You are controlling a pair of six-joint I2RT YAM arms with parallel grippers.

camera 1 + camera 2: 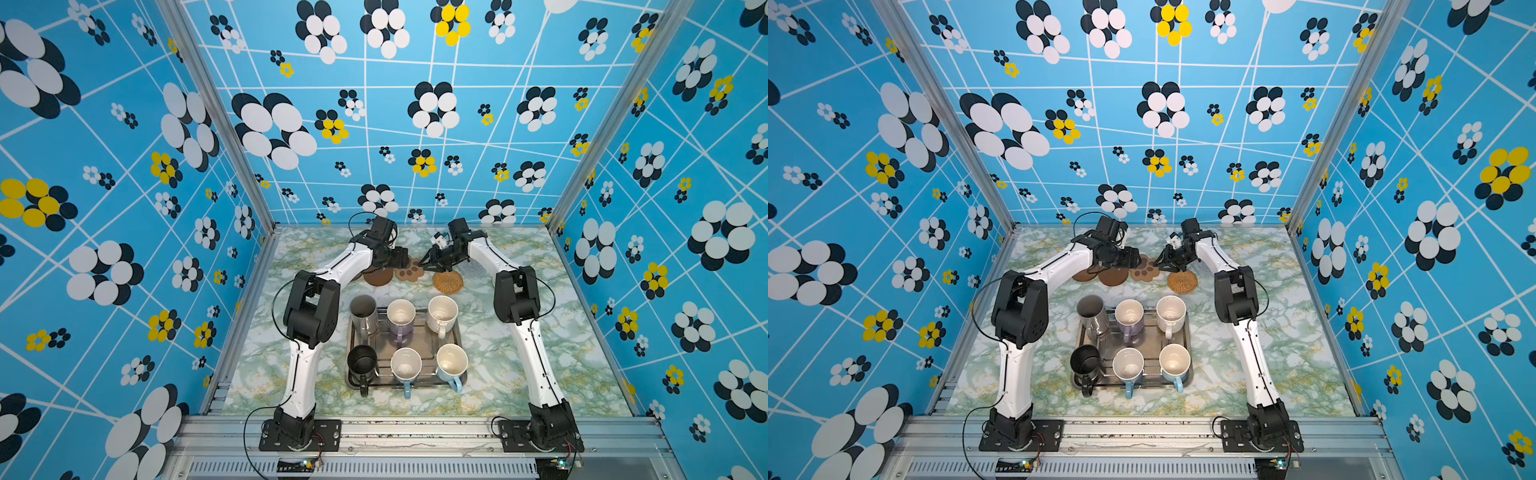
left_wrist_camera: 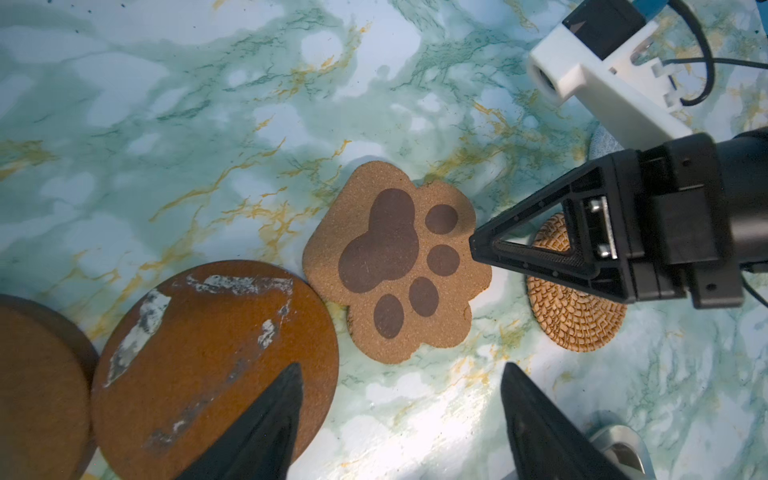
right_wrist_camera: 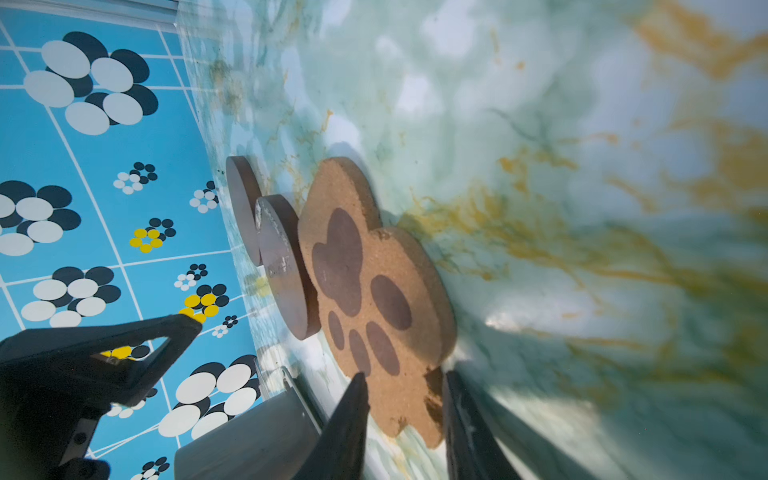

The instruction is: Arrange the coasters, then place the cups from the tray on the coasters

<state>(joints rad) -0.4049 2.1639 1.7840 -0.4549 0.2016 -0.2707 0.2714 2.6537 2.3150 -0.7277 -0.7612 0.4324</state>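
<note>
Paw-print coaster flat, pad-to-toes axis crosswise, toes toward right jaws straddling its edge, grip unclear, left jaws open

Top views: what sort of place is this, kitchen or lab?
Probably a robot test cell, not a kitchen. The left arm and right arm are bolted to an aluminium rail, blue flower-print panels wall in three sides, and the tabletop is marble-print.

A round brown coaster ran off the left wrist view's edge — the right gripper covered part of the rattan coaster.
</note>
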